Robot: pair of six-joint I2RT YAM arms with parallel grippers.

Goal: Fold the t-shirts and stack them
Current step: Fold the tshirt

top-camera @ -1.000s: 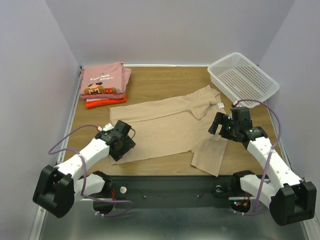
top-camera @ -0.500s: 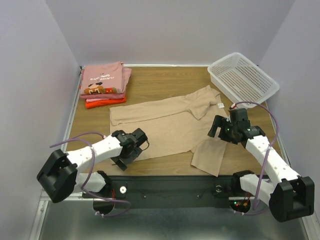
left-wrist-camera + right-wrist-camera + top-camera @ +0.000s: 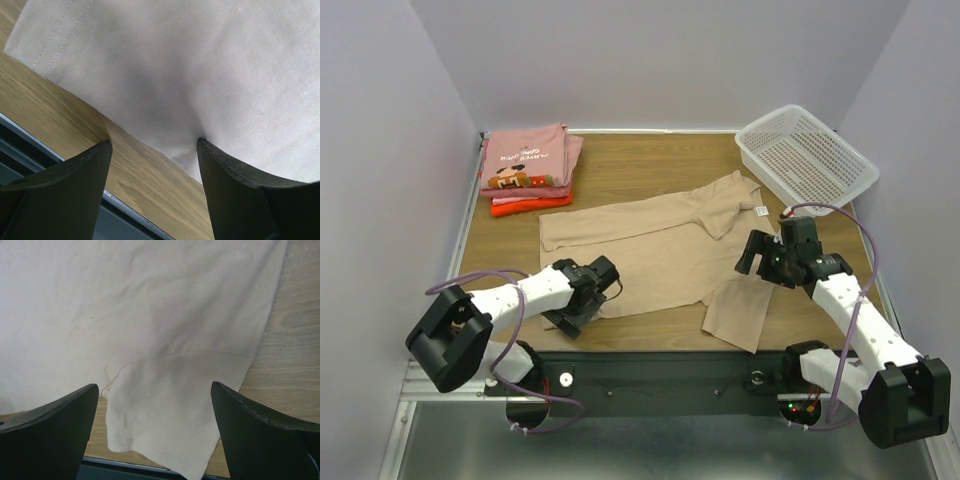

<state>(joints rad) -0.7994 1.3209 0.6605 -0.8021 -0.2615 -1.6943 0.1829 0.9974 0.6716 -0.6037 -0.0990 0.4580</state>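
Tee (image 3: 650,245) from above: flat between left gripper (image 3: 582,302) and right gripper (image 3: 757,258); folded stack (image 3: 528,168) far beyond the left one. Left wrist: jaws partly apart astride near hem (image 3: 45,60), one fingertip (image 3: 220,165) touching cloth. Right wrist: jaws wide, over sleeve (image 3: 170,405).

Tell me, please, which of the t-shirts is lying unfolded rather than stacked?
The tan t-shirt, spread open mid-table; the pink t-shirts and the red-orange t-shirt lie folded in a pile at the far left.

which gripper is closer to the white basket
Right. The right gripper is just in front of the white basket; the left gripper is across the table at the near hem of the tan t-shirt.
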